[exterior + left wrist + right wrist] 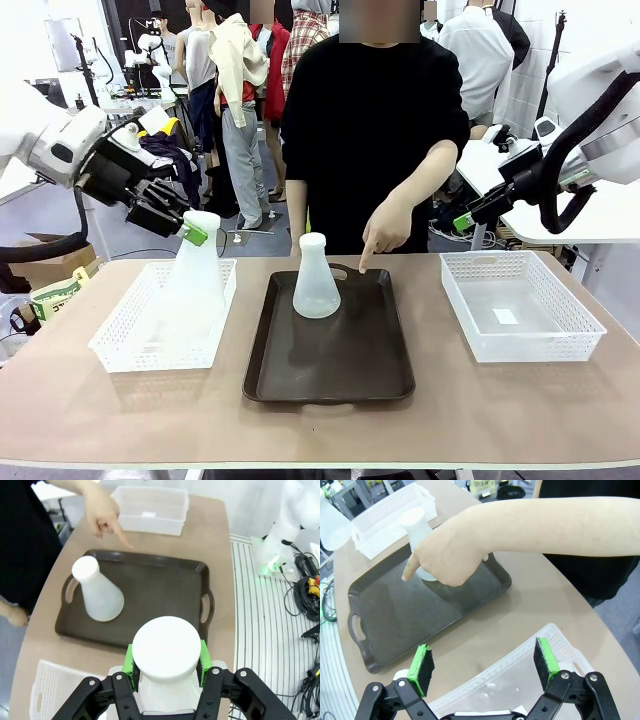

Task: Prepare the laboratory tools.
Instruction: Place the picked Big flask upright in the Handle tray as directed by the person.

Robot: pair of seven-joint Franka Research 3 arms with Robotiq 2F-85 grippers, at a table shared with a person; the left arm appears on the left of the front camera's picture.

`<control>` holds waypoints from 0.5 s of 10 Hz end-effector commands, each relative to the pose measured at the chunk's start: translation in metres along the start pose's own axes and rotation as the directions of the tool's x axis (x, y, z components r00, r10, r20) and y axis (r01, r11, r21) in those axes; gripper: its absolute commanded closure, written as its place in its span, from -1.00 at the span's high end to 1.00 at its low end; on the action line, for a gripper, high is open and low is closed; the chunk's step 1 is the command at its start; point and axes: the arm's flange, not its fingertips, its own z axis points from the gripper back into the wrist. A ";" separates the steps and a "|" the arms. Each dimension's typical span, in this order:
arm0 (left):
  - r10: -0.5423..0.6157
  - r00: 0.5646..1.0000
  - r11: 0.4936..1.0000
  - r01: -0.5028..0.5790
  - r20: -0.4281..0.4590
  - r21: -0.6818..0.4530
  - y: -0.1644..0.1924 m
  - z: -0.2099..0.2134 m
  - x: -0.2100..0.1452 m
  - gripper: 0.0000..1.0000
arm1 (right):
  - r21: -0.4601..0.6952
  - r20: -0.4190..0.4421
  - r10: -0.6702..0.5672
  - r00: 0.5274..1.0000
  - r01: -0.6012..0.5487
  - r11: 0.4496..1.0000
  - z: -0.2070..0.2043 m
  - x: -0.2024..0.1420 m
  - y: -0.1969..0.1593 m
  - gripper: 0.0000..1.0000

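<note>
From the front, the left gripper [197,232] at about 9 o'clock of the scene is clamped on the neck of one flask [195,275], which hangs over the left basket [120,345]; whether its base touches the basket floor I cannot tell. The second flask [316,280] stands upright on the far part of the brown tray [330,370] at the table's middle. The person's hand [385,228], at 12 o'clock, points a finger down at the tray's far edge, just beside that flask at its 3 o'clock. The right gripper [462,222] hangs in the air above the far edge of the right basket [520,345], its fingers apart with nothing between them. In the left wrist view, the green pads [130,661] grip the held flask's neck just under its round white top, at 6 o'clock; the tray lies beyond, with the other flask at 10 o'clock and the pointing hand at 11 o'clock. In the right wrist view, the fingers [421,665] stand wide apart over the right basket, and the hand points at the tray beside the flask at 11 o'clock.
</note>
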 end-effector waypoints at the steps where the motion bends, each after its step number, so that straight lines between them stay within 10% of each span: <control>1: 0.027 0.999 0.999 -0.027 -0.022 0.026 -0.004 0.003 0.003 -1.00 | -0.001 -0.018 -0.007 1.000 0.007 1.000 0.001 0.000 0.001 1.00; 5: 0.009 0.999 1.000 -0.008 -0.032 0.021 0.000 -0.001 -0.001 -1.00 | -0.001 -0.018 -0.007 1.000 0.007 1.000 0.001 0.000 0.001 1.00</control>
